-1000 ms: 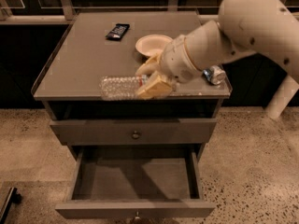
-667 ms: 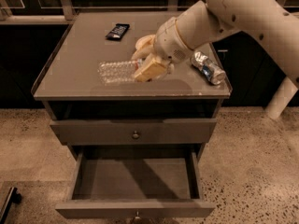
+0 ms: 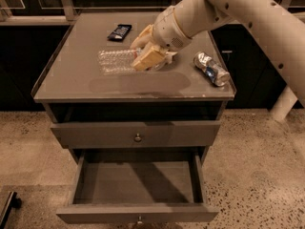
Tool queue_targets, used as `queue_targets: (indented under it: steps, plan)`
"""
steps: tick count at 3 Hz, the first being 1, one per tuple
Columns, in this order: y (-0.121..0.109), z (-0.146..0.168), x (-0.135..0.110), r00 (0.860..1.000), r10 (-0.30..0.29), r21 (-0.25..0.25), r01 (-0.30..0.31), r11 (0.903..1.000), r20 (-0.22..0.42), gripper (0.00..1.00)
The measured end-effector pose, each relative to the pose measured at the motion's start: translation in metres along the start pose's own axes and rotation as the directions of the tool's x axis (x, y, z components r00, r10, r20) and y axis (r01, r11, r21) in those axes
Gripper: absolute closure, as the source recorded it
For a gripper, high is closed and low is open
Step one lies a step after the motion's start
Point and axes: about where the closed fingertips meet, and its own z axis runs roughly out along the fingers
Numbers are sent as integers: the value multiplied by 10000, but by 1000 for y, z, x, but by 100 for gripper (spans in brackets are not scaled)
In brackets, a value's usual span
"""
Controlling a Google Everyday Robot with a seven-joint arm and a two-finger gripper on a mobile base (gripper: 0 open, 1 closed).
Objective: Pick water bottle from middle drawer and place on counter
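Tan gripper (image 3: 148,59) on clear water bottle (image 3: 116,61)

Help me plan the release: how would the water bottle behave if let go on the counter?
The water bottle is held on its side by the gripper over the counter, so its round body would probably roll. It looks clear and crinkled, so it is likely light, easily dented and readily nudged.

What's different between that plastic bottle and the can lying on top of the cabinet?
The water bottle is clear crinkled plastic; the can is silver and blue, dented. The water bottle is held above the middle of the counter with the end effector at its right end; the can lies untouched near the right edge. The water bottle looks longer than the can. Both are on their sides.
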Motion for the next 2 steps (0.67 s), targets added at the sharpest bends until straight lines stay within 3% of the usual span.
queue_targets:
  steps: [2]
  plan:
    - [5,4,6,9997,75,122,-72,9999,-242,35]
